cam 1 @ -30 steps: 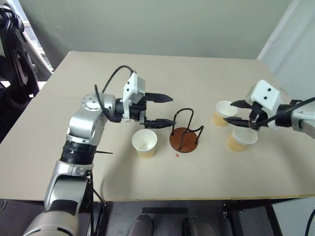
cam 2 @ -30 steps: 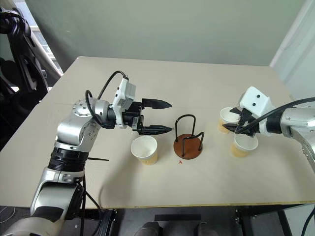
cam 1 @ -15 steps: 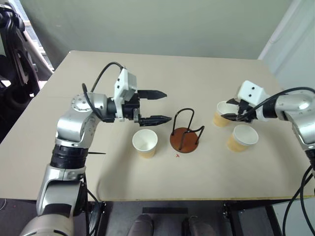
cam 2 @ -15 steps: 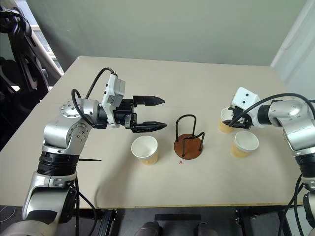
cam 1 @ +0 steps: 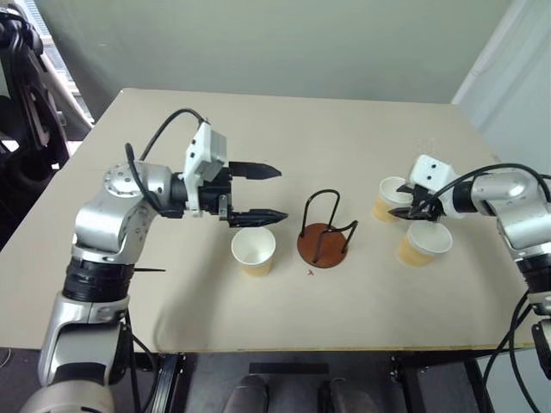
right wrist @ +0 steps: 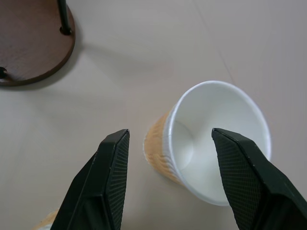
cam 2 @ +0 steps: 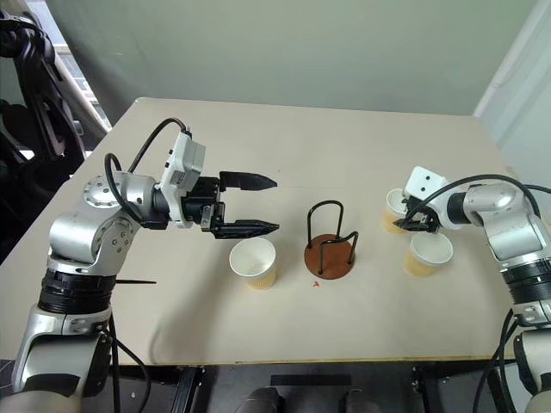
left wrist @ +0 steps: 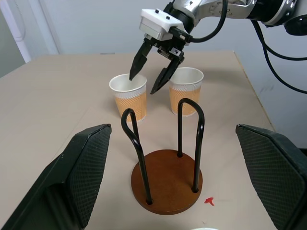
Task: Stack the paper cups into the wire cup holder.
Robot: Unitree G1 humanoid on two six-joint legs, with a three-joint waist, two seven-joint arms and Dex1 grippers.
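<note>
Seemingly unprinted paper cups (left wrist: 130, 97); right claw (left wrist: 148, 81) open over one.

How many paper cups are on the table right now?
3. One cup stands left of the wire cup holder. Two stand to its right: the farther cup at the right pincer, the nearer cup beside it.

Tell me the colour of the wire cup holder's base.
Reddish-brown wood tone under black wire loops; the wire cup holder shows best in the left wrist view.

Silver-grey jointed arms, white wrist housings, black cables, black two-fingered tools.
</note>
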